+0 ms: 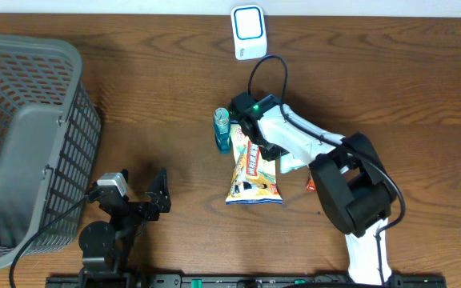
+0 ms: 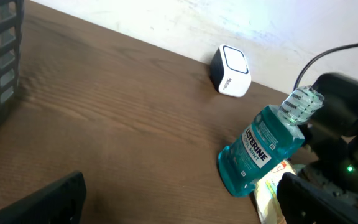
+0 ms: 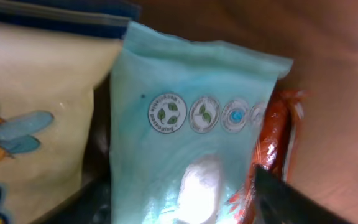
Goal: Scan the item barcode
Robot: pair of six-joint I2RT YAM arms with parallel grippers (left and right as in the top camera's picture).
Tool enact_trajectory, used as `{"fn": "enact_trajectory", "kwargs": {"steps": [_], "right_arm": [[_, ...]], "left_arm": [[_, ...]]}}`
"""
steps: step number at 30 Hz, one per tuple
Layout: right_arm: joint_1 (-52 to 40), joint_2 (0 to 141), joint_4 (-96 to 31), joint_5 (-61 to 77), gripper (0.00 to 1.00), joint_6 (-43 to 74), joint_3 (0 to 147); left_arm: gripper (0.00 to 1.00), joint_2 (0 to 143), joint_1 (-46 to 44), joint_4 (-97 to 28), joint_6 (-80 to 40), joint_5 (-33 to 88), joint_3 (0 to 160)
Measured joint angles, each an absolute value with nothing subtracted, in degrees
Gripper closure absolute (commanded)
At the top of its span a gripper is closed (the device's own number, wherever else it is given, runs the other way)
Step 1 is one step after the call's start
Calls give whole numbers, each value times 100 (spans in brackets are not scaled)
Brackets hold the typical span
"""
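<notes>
Right gripper (image 1: 264, 150) down on pile beside mouthwash bottle (image 1: 222, 130), fingers (image 3: 284, 199) flanking teal packet (image 3: 191, 124); grip unclear. Left gripper (image 1: 163, 194) wide open, empty, well apart. Scanner (image 1: 248, 32) near table's (image 1: 134, 96) far edge

The overhead view looks straight down on the table (image 1: 150, 104), with the arm bases at six o'clock. The left wrist view sits low, facing about one o'clock across the wood, and shares the mouthwash bottle (image 1: 222, 132) (image 2: 260, 149) and white scanner (image 1: 248, 32) (image 2: 230, 71) with the overhead. The right wrist view presses so close to a teal packet (image 3: 191, 143) that its bearing is unclear.
</notes>
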State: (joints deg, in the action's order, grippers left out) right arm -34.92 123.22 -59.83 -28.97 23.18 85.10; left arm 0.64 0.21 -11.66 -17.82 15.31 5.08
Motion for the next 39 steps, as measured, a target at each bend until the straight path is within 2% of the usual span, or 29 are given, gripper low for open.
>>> {"fn": "enact_trajectory", "kwargs": {"steps": [3,6,11,15,19,27,36,39], "right_arm": [[-3496,12431,-6080,-2963,64,2292,8556],[-3496,12525,-6143,-3030,86,2217,8586],[-3494,12591,-6243,-3079,99,2104,8654],[-3422,12702,-6737,-2668,99,1793,8993],[-3260,12702,-7356,-1345,99,1015,9413],[-2663,12368,-8272,1977,99,-1481,9542],[-1855,12276,-9695,4462,99,-4359,9544],[-1776,12258,-9738,5078,99,-5026,9542]], "left_arm": [[2,64,21,-1168,-1785,1531,508],[2,64,21,-1168,-1782,1531,508],[2,64,21,-1166,-1782,1531,508],[2,64,21,-1168,-1782,1531,508],[2,64,21,-1168,-1785,1531,508],[2,64,21,-1168,-1782,1531,508],[2,64,21,-1168,-1782,1531,508],[2,64,21,-1168,-1782,1531,508]]}}
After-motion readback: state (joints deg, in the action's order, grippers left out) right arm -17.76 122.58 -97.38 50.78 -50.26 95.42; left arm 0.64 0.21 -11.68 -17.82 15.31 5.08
